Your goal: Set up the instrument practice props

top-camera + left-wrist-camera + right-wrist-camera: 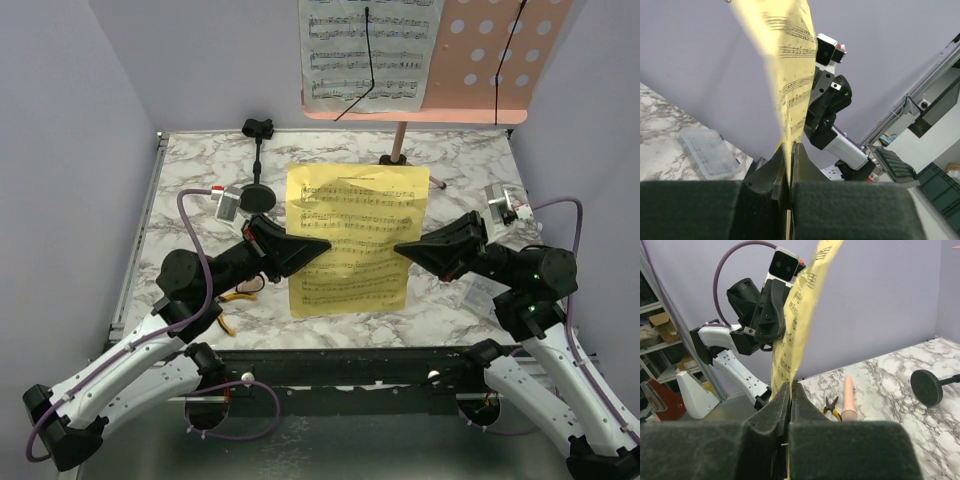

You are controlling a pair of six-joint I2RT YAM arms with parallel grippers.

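A yellow sheet-music page (355, 240) hangs in the air over the middle of the table, held by both side edges. My left gripper (325, 245) is shut on its left edge, and my right gripper (400, 247) is shut on its right edge. The left wrist view shows the yellow page (790, 75) rising from between closed jaws, as does the right wrist view (800, 315). At the back, the pink perforated desk (490, 60) stands on its pink pole (400, 140) and carries a white page (370, 50). The black mic stand (260, 190) lies at the back left. A beige microphone (848, 400) lies on the marble.
Yellow-handled pliers (238, 295) lie by the left arm, next to the microphone in the right wrist view. A clear plastic box (707, 152) sits on the right side near the right arm. Purple walls close in the marble table (470, 170).
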